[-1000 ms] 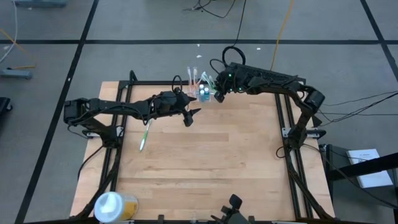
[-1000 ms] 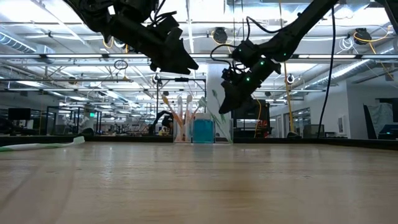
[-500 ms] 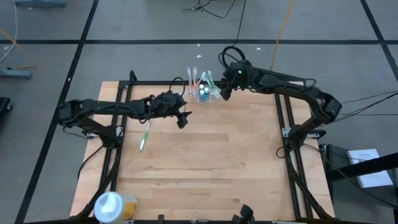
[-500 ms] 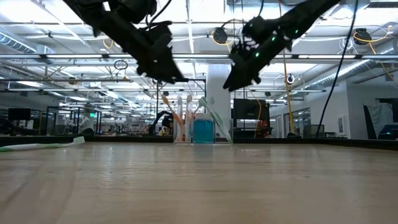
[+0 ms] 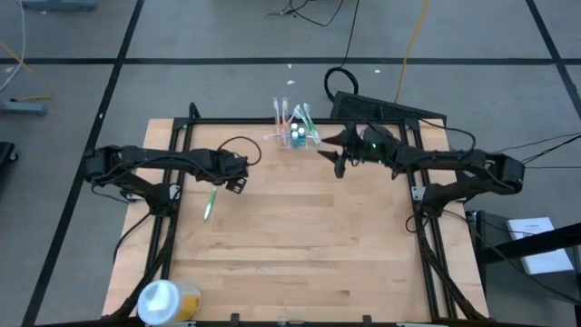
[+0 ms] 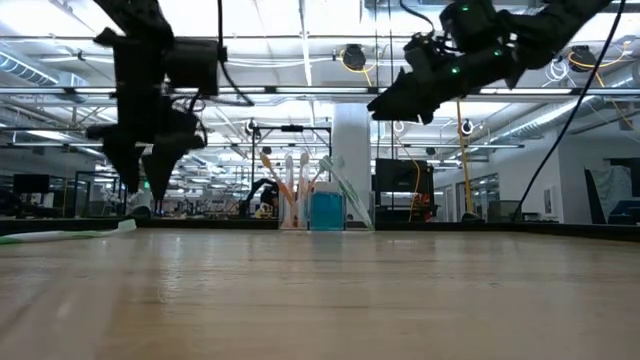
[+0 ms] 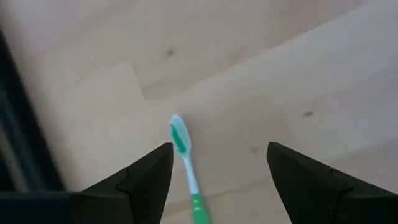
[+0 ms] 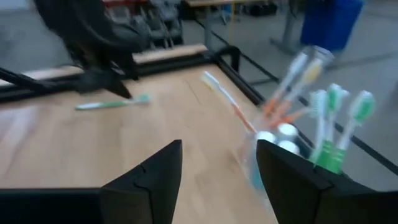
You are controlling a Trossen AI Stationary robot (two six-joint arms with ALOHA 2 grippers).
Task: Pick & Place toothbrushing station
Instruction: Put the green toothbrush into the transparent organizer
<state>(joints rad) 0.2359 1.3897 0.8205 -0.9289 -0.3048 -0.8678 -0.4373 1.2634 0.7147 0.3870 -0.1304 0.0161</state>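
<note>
The toothbrushing station (image 5: pixel 296 133) stands upright at the far edge of the counter (image 5: pixel 300 245), its clear holder keeping several toothbrushes (image 8: pixel 339 127) propped on end. The right tool (image 5: pixel 338 163) hangs just beside it with fingers spread and nothing pinched, so the station appears set down. 1 green toothbrush (image 7: pixel 186 168) lies flat on the wood, well apart from the station. The left tool (image 5: pixel 234 181) hovers over its head, fingers spread, likely placed to collect it.
</note>
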